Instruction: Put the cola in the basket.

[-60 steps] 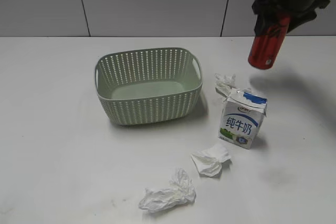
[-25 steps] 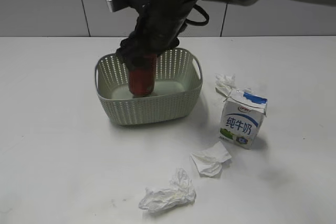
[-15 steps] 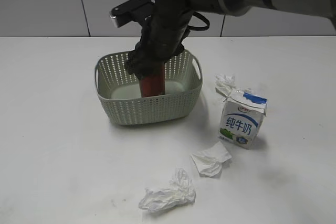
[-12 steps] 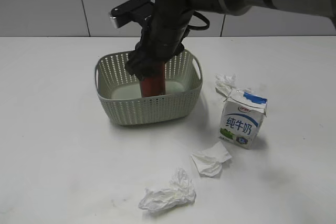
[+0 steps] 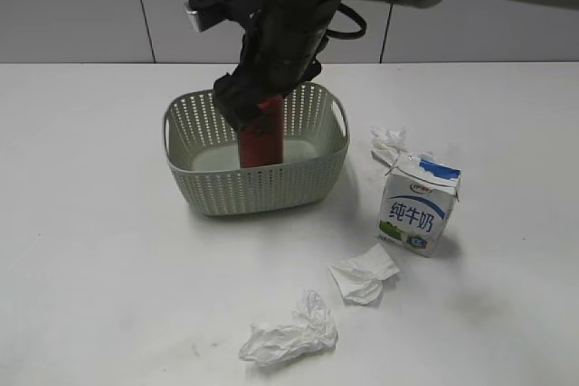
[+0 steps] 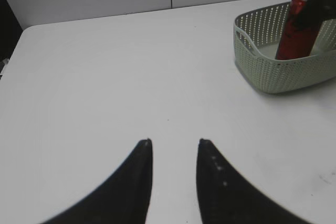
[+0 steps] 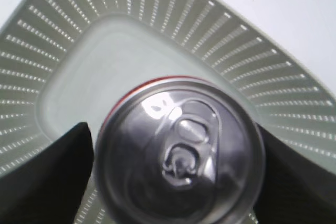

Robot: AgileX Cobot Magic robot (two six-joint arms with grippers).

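The cola (image 5: 262, 144) stands upright inside the basket (image 5: 262, 192), its silver top above the walls. My right gripper (image 5: 253, 97) is at the can's top, its jaws spread on either side of it with a thin gap showing, no longer gripping. In the right wrist view the can's lid (image 7: 178, 150) fills the space between the two dark fingers (image 7: 68, 166), with the basket's floor and wall (image 7: 252, 66) below. My left gripper (image 6: 174, 141) is open and empty over bare table, far left of the basket (image 6: 278, 74) and the cola (image 6: 296, 30).
A white-and-blue milk carton (image 5: 418, 205) stands right of the basket. Crumpled tissues (image 5: 389, 144) lie at the front (image 5: 289, 336), front right (image 5: 364, 276) and behind the carton. A grey wall runs behind the white table.
My right gripper carried the cola from the far right over the basket and lowered it in. Since half a second ago the gripper has risen slightly while the can stayed standing.
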